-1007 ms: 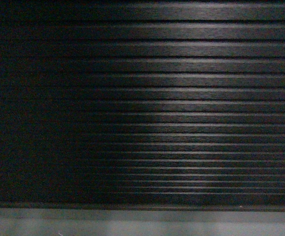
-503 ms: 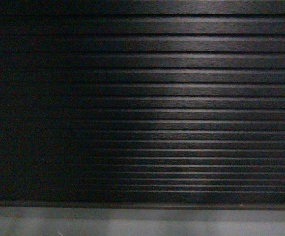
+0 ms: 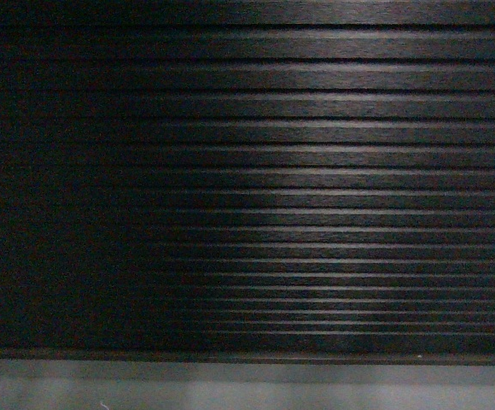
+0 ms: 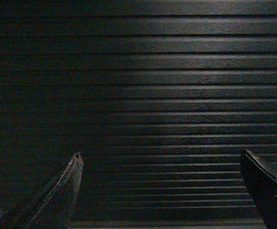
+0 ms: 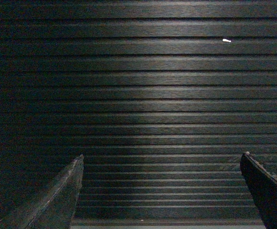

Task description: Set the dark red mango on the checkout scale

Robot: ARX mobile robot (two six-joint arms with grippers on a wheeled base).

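1. Faced a dark slatted wall [image 3: 316,171] in all three views, with a pale grey strip [image 3: 247,389] below it, perhaps floor.
2. Found no mango and no scale anywhere; progress of the task therefore not judged, and the fruit's place, pointing and long axis not told.
3. Left gripper [image 4: 162,188]: fingers [image 4: 64,191] spread wide, holding nothing.
4. Right gripper [image 5: 162,191]: fingers [image 5: 62,193] spread wide too, holding nothing.
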